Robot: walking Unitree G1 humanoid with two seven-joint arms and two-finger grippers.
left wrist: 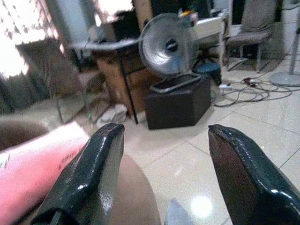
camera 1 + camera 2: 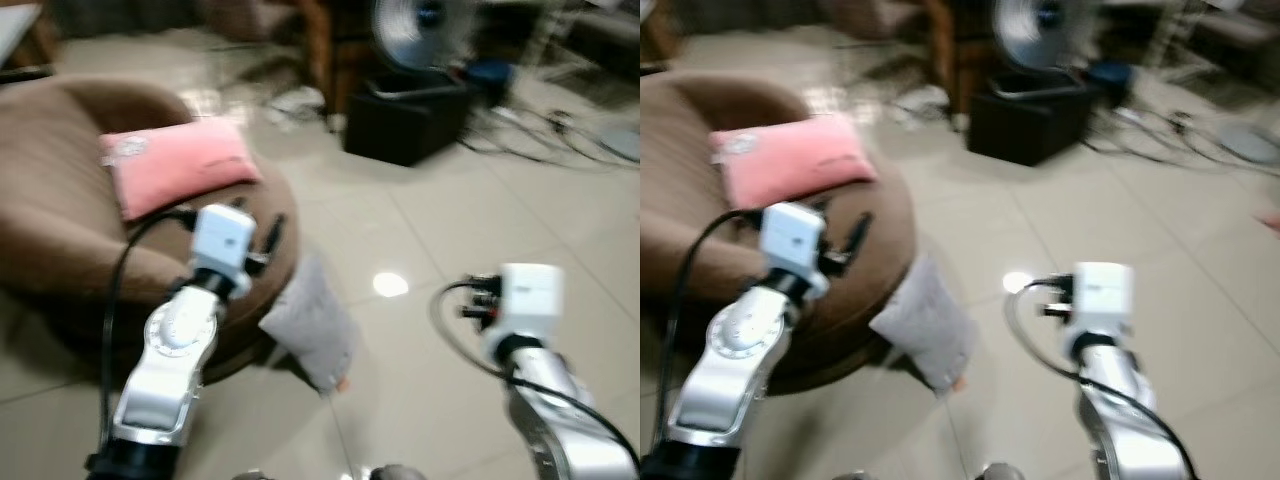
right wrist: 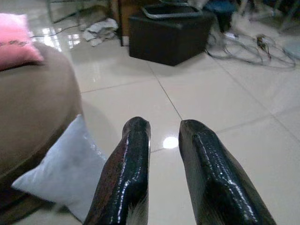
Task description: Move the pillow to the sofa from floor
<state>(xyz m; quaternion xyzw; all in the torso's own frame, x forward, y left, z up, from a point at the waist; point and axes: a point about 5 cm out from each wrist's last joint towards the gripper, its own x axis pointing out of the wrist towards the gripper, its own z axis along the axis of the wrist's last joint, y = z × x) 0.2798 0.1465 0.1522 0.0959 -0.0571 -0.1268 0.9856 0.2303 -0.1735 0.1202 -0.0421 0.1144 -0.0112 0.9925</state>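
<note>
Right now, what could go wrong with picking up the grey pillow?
1. The grey fabric pillow leans against the round brown sofa; an open left gripper reaching down could bump the sofa's edge.
2. The narrowly parted right gripper may not span the pillow.
3. Blurred head views could spoil aim.

The floor (image 2: pixel 450 230) is laid with glossy pale tiles, on which a bright spot of light (image 2: pixel 390 285) is reflected. A dark box (image 2: pixel 405 122) is set beyond, with a round metal fan (image 1: pixel 164 44) on top of it. Cables (image 3: pixel 253 49) are strewn nearby. A chair (image 1: pixel 248 33) is seen farther back.
</note>
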